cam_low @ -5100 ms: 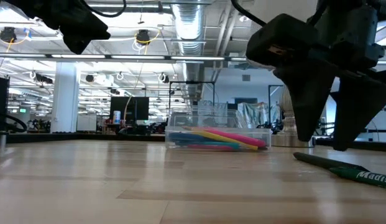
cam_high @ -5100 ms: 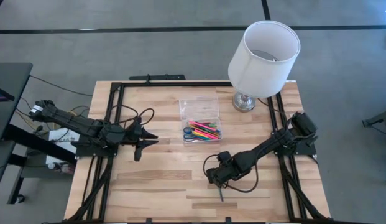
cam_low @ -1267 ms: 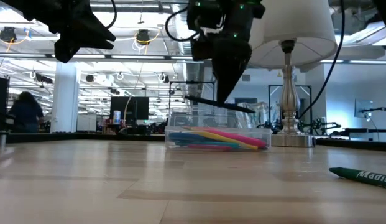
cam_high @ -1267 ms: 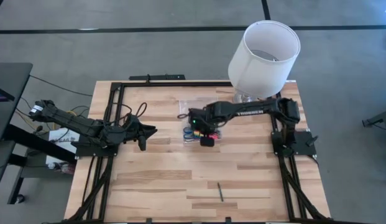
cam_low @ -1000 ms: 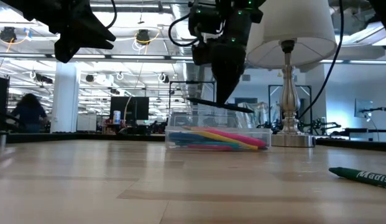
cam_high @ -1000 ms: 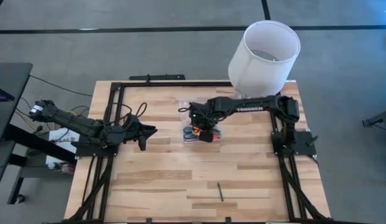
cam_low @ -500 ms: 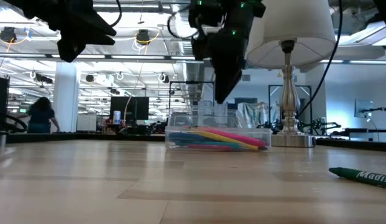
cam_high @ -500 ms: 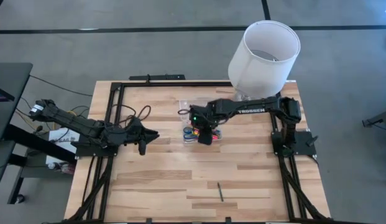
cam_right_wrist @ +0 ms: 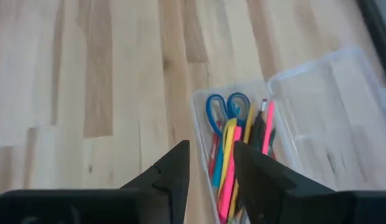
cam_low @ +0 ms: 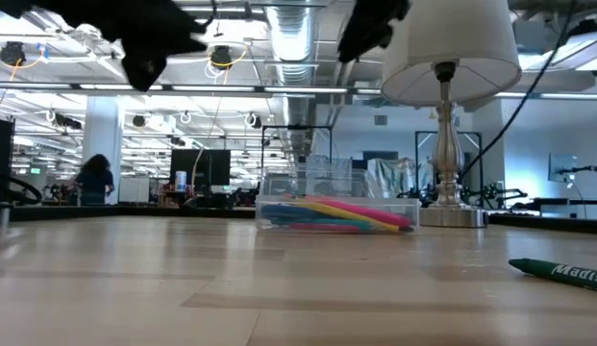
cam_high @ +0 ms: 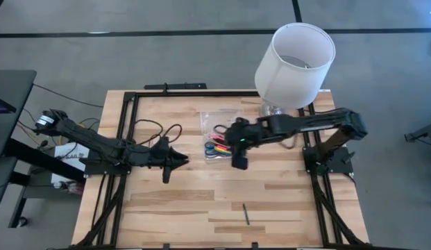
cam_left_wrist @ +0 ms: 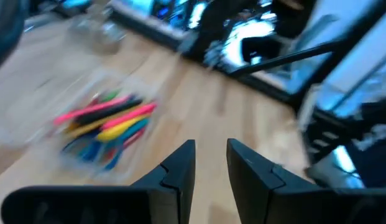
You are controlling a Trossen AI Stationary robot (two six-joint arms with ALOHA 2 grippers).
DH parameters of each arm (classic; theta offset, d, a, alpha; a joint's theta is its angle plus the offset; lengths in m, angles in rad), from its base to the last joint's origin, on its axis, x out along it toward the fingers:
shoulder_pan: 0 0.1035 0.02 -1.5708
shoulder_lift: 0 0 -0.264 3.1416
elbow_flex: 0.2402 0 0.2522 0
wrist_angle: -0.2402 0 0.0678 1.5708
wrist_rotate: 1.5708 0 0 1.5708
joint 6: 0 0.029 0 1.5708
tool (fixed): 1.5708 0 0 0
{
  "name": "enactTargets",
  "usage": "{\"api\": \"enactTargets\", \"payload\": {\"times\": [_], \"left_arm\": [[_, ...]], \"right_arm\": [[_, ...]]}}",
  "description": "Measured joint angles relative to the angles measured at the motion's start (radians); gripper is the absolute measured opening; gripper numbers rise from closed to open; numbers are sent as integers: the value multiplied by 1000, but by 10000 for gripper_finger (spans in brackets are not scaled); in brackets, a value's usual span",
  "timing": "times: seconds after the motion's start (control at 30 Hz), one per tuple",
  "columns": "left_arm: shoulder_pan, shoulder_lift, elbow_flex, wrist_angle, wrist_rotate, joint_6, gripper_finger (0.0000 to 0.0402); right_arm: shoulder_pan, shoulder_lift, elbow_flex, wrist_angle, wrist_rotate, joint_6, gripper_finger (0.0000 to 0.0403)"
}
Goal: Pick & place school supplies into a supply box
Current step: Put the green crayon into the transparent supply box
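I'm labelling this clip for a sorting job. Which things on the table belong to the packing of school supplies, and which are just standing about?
Part of the job:
- clear supply box, lid open
- pens and markers in the box
- blue-handled scissors in the box
- green pen loose on the table
- right gripper, empty, beside the box
- left gripper, empty

Just standing about:
- white lamp

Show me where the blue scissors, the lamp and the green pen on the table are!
blue scissors (cam_right_wrist: pixel 225 107): right wrist view, on the handle loops, inside the clear box.
lamp (cam_high: pixel 296 57): high view, on the white shade.
green pen (cam_low: pixel 558 270): low view, on its barrel, lying on the table.
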Motion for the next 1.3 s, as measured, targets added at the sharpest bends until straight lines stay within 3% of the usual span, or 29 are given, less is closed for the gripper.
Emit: {"api": "enactTargets", "payload": {"times": [0.23, 0.5, 0.63, 0.8, 0.97, 1.1, 1.3], "left_arm": [[0, 156, 9, 318, 76, 122, 86], [19, 398, 196, 325, 276, 245, 86], [50, 529, 367, 206, 388, 330, 86], [84, 701, 631, -67, 530, 450, 86], [95, 858, 879, -330, 587, 615, 86], [118, 950, 1016, -438, 644, 721, 86], [138, 1068, 1132, -511, 648, 843, 86]], "right_arm": [[8, -259, -232, 84, 28, 120, 112], [81, -540, -528, 308, 73, 254, 113], [141, -639, -625, 367, 133, 312, 113], [212, -708, -693, 362, 166, 391, 113], [294, -738, -731, 365, 239, 429, 113], [356, -755, -745, 366, 327, 439, 113], [440, -789, -745, 362, 451, 408, 113]]}}
